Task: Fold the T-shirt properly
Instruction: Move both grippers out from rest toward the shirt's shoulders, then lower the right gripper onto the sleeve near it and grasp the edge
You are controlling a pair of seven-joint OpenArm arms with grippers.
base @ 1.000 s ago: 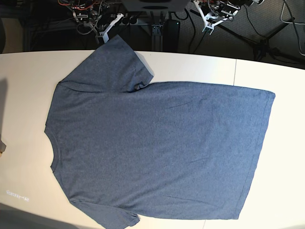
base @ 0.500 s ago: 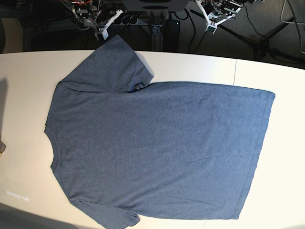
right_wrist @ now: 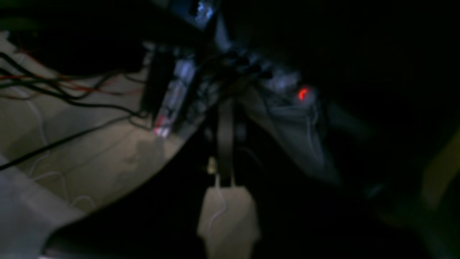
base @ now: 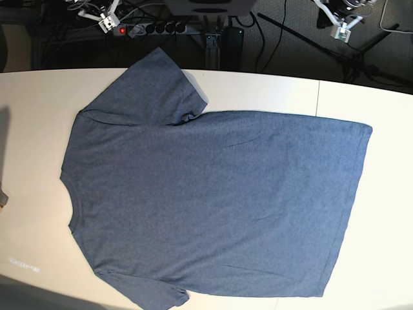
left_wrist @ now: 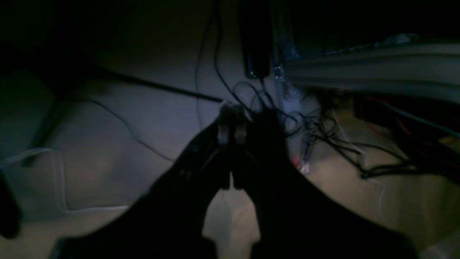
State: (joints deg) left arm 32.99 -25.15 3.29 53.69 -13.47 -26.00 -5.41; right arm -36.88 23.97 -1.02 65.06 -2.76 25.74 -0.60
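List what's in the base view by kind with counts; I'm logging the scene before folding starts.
T-shirt: 1
Table: 1
Grippers: 2, left gripper and right gripper
Power strip: 1
Total: 5

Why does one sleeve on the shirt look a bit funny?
The T-shirt lies flat and plain side up on the table, but the far sleeve has a small curled, tucked-under bit at its hem corner, by the armpit. Nothing else looks torn, spilled or crooked.
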